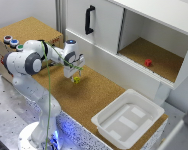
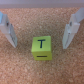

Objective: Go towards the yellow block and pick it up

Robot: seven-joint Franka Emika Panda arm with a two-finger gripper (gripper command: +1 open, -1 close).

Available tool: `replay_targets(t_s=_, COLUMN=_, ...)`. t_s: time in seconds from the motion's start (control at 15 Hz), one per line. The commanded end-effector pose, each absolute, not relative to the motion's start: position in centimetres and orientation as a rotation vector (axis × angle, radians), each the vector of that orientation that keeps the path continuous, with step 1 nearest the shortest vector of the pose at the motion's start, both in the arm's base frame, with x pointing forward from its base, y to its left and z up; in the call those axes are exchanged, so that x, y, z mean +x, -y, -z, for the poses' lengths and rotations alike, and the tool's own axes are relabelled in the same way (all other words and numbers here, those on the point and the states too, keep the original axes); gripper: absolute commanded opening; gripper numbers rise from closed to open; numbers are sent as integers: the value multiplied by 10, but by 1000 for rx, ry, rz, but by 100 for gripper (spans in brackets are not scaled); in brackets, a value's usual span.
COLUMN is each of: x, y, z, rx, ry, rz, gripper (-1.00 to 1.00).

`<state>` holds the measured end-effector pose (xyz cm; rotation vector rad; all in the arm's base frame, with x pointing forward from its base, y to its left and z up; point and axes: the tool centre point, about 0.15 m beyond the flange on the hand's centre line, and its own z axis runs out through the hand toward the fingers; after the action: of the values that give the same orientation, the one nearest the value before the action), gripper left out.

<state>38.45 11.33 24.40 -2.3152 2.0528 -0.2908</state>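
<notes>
Pincer (image 2: 39, 31) splayed, straddling yellow block (image 2: 41, 48).

The table top (image 1: 94, 95) looked like rough, matt cork. The yellow block (image 2: 41, 48) looked smooth and matt. The white tray (image 1: 106, 117) looked like glossy plastic, the cabinet (image 1: 106, 25) smooth white.
</notes>
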Motion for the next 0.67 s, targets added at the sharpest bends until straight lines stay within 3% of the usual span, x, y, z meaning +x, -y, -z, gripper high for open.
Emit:
replay_targets(t_s=0.0, x=373, y=-124, z=-257, rx=-2357, ry=-1996, rz=225, gripper=100)
replay_targets(t_s=0.27, x=376, y=-117, z=-259, rx=-2417, ry=-1931, rz=332, gripper=100)
replay_targets(t_s=0.6, x=374, y=-109, z=-279, rx=-2749, ry=-1536, rz=268, gripper=100)
